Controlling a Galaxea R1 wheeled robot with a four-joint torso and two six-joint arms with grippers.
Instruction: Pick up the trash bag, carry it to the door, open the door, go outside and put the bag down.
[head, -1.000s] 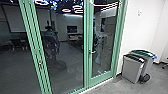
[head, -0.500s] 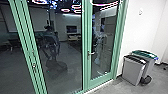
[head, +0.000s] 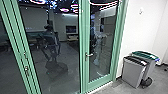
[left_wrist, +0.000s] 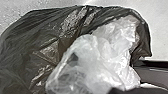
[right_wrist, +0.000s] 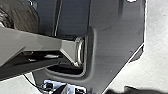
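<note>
A dark trash bag (left_wrist: 32, 45) bulges near the left wrist; the green-framed glass door (head: 100, 81) is shut. I can't tell how either claw stands.

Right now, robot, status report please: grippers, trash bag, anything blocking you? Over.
Grippers: hold unclear. Trash bag: close before the left wrist camera. Ahead: glass door, looks shut. Two bins stand to its right.

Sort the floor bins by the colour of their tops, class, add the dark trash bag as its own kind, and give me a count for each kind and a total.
Green-topped bin: 1
Black-topped bin: 1
Dark trash bag: 1
Total: 3
</note>
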